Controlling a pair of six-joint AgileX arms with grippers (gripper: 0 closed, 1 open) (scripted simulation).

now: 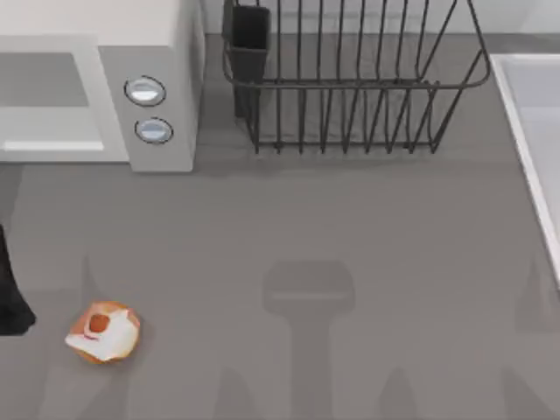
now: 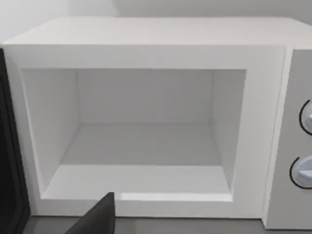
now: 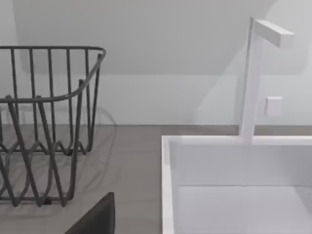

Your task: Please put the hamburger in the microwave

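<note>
The hamburger (image 1: 103, 332) lies on the grey counter (image 1: 350, 227) in the lower left of the top view, well apart from the microwave (image 1: 157, 79) in the upper left, whose cavity stands open and bare, two round knobs (image 1: 145, 91) on its front panel. A black wire dish rack (image 1: 350, 87) stands at upper centre, just beside the microwave, and a white sink (image 1: 534, 131) sits at the right edge. Whether either arm's jaws are released or clenched cannot be told.
</note>
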